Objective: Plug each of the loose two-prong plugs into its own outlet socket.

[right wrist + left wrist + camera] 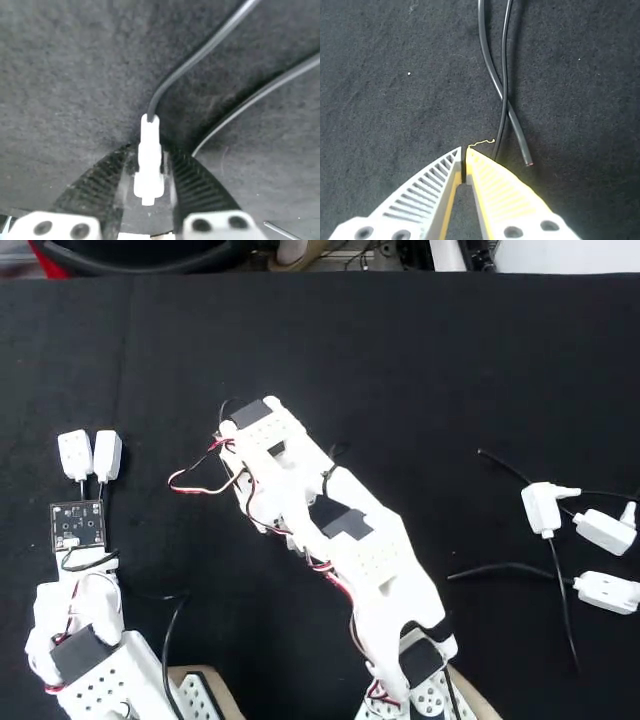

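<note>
Plug [149, 160] is grasped by your right tool [150, 151]; your left tool [465, 150] is clenched, tips touching, over the tabletop [395, 100].

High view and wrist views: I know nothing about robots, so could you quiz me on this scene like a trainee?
1. True or false: the left gripper is shut and holds nothing.
2. What does the right gripper hold? A) a white plug B) a red ball C) nothing
3. Fill in: in the high view, ___ white blocks lie side by side ahead of the left arm.

Key: 1 true; 2 A; 3 two.
</note>
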You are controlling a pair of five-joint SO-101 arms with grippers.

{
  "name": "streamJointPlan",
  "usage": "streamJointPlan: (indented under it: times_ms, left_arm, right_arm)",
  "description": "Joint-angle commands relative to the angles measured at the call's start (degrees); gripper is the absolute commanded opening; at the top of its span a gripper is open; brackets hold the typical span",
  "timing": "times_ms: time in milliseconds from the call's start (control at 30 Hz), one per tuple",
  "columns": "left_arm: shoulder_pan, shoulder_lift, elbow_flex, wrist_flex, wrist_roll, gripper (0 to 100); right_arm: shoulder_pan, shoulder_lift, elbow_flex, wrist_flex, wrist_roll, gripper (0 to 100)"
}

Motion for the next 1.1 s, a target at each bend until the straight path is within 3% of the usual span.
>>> streamJointPlan:
  times_ms: [0,467,700,1067]
  left_arm:
    - [0.57,-0.09,-0.4,-0.18,-0.62,3]
    - [0.57,-0.09,-0.4,-0.18,-0.62,3]
    - [0.57,-0.09,-0.4,-0.18,-0.62,3]
    - [0.57,-0.09,-0.4,0.44,-0.7,3]
  right_arm:
    - [0.88,-0.84,-3.65,1.93,0.0,13.9]
    - [2.02,-0.84,-5.23,2.02,-0.09,16.2]
    - [2.2,-0.84,-5.14,2.02,0.09,4.3]
    - [2.11,-0.92,-5.23,2.11,0.09,3.2]
